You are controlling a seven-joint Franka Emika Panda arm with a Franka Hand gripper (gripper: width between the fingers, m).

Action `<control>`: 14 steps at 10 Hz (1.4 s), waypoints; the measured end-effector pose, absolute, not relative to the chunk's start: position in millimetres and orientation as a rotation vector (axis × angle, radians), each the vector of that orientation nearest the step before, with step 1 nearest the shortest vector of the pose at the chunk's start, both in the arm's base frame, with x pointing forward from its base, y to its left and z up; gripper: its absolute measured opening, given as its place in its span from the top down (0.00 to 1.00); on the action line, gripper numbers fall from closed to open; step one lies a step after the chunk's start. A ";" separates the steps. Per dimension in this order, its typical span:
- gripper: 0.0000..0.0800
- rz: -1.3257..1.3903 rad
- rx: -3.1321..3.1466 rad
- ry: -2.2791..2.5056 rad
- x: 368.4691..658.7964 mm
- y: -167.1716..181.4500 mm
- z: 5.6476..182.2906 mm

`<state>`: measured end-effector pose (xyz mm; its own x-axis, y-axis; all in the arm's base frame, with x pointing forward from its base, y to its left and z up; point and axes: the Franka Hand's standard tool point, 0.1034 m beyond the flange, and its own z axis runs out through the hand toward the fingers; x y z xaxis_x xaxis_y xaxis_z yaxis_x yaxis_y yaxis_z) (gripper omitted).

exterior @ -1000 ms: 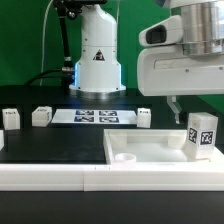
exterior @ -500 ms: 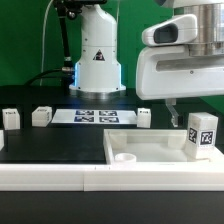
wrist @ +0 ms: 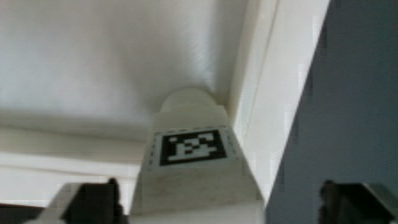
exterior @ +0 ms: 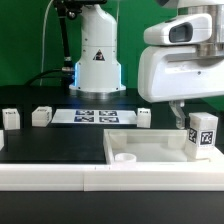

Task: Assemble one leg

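A white leg (exterior: 203,136) with a black-and-white tag stands upright on the large flat white panel (exterior: 150,148), near the panel's edge at the exterior view's right. My gripper (exterior: 196,110) hangs just above the leg's top, with one finger (exterior: 180,108) showing beside it. In the wrist view the leg (wrist: 196,150) stands between my two dark fingertips, and my gripper (wrist: 222,205) is open with gaps on both sides. It holds nothing.
Three more white legs lie on the black table: two at the exterior view's left (exterior: 10,118) (exterior: 41,116) and one at the panel's back edge (exterior: 144,118). The marker board (exterior: 95,116) lies before the robot base (exterior: 97,55). A white rail (exterior: 50,178) runs along the front.
My gripper has turned in place. The leg and panel have not moved.
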<state>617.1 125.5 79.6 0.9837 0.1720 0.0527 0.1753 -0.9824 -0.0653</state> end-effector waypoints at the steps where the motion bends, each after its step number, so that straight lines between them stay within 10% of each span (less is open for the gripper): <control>1: 0.49 -0.072 -3.059 -0.268 617.1 125.5 79.6; 3: 0.62 -0.072 -3.063 -0.263 617.7 121.9 79.3; 14: 0.63 -0.090 -2.959 0.713 619.1 119.5 76.5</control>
<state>619.1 119.5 76.5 0.8889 -0.4569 0.0348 -0.4512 -0.8860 -0.1074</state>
